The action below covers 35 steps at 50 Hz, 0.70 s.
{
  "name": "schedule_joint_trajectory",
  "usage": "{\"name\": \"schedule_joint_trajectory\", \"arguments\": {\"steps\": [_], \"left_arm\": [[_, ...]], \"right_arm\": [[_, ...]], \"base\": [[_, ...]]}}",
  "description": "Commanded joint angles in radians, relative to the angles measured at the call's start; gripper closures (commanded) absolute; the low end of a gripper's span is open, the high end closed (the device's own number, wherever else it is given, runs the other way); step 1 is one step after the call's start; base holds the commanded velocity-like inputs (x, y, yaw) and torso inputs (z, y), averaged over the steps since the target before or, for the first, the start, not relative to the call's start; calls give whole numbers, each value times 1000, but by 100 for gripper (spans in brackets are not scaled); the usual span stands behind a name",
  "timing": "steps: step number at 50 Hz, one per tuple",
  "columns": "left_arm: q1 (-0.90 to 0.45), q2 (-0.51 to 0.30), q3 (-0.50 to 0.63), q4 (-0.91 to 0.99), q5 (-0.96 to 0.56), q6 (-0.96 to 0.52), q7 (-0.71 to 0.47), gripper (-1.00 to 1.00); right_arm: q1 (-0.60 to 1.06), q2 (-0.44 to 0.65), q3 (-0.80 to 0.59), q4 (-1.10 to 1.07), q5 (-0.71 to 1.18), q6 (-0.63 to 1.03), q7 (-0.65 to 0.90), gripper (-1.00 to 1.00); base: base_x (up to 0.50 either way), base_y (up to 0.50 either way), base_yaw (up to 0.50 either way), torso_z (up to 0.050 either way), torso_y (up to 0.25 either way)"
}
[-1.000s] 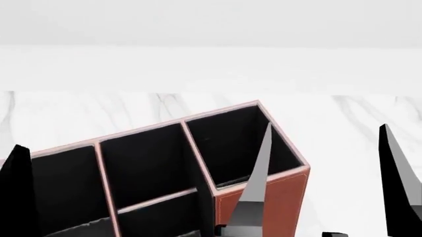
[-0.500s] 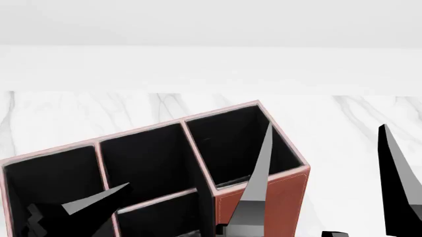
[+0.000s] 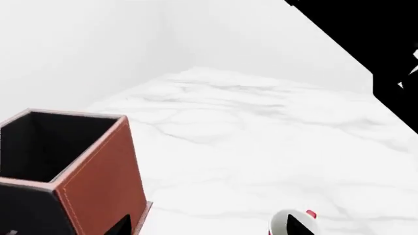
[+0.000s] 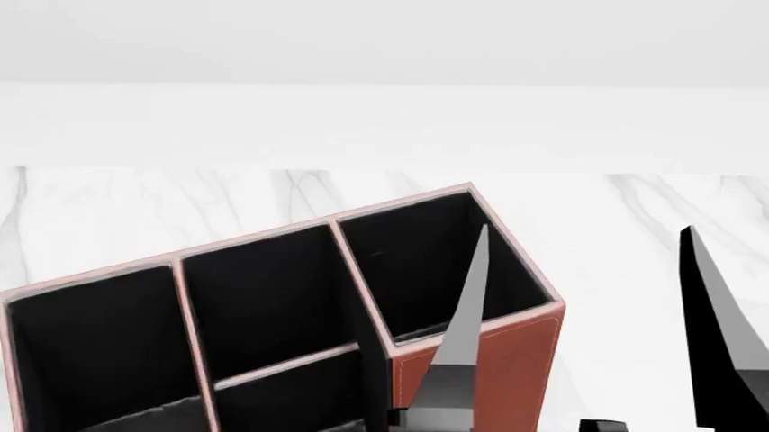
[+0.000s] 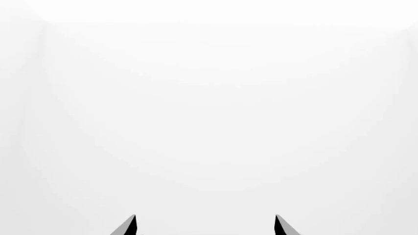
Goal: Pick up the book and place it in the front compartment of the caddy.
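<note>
Three views: left wrist, head, right wrist.
Left wrist, caddy (image 3: 98,171): one tall reddish-brown end with pale stitching and black lining stood on the white marble table (image 3: 261,142).
Left wrist, mug (image 3: 294,224): only a white rim with a red spot showed, well apart from the caddy.
Left wrist, left gripper: two tips showed at the bottom edge, spread apart.
Head, caddy (image 4: 511,355): it sat at an angle, with three black compartments open to view and a fourth partly cut off.
Head, right gripper (image 4: 589,306): two pointed fingers stood wide apart, one (image 4: 463,333) in front of the caddy's near corner, the other (image 4: 721,333) over bare marble, nothing between them.
Right wrist, right gripper (image 5: 203,226): two tips showed, spread, against blank white.
Book: not visible in any view.
</note>
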Motion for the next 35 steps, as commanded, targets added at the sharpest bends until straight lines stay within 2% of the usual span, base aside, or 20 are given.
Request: {"name": "schedule_joint_trajectory", "arguments": {"steps": [1, 10, 19, 35], "left_arm": [[-35, 61, 8, -43, -95, -72, 52, -100], [-72, 78, 32, -56, -185, -138, 74, -100], [-183, 91, 26, -44, -313, -225, 51, -100], [-310, 118, 48, -112, -487, -360, 101, -100]], "right_arm": [[1, -10, 18, -21, -20, 9, -18, -100], [4, 0, 21, -23, -13, 0, -10, -100], [13, 9, 10, -30, -17, 5, -3, -100], [28, 31, -9, -39, -16, 4, 21, -100]], "base": [[0, 0, 0, 0, 0], [0, 0, 0, 0, 0], [0, 0, 0, 0, 0], [0, 0, 0, 0, 0]]}}
